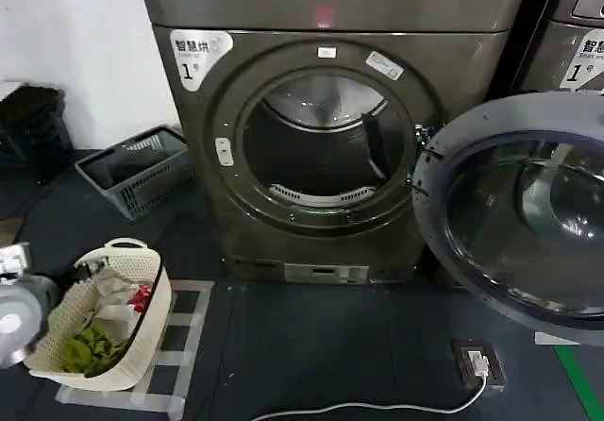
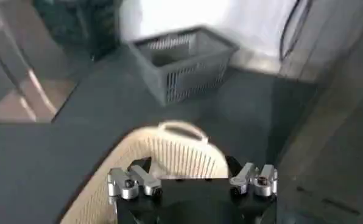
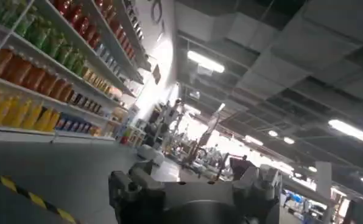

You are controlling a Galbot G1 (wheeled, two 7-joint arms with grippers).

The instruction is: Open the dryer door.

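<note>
Dryer (image 1: 311, 242): grey-bronze front-loader, centre of head view; round drum opening exposed, drum dark inside.
Dryer door (image 1: 519, 213): swung wide to the machine's right side, grey inner face and dark glass turned toward the camera; hinged at the right edge of the opening; its far edge ran off the frame.
Neighbouring machine (image 1: 585, 53): upper right corner, partly behind the open door.
Cream laundry basket (image 1: 99, 322): on the floor at lower left inside a taped square, green and red items in it.
Grey crate (image 1: 137, 171): on the floor left of the dryer, beside the white wall.
Left gripper (image 2: 192, 182): low at the left, just above the cream laundry basket (image 2: 169, 158); fingers spread apart, nothing between them.
Right gripper (image 3: 193, 189): camera pointed up at ceiling lights and stocked shelves, well away from the door; fingers parted, nothing held.
Step in hand (judgement): door appeared fully open, so the task looked essentially done; neither gripper touched it.
Next move (judgement): little beyond keeping the arms clear of the door and checking that it stays put.
Hard to make out: door handle or latch not distinguishable; hinge detail small; whereabouts of the right arm relative to the dryer unclear.
</note>
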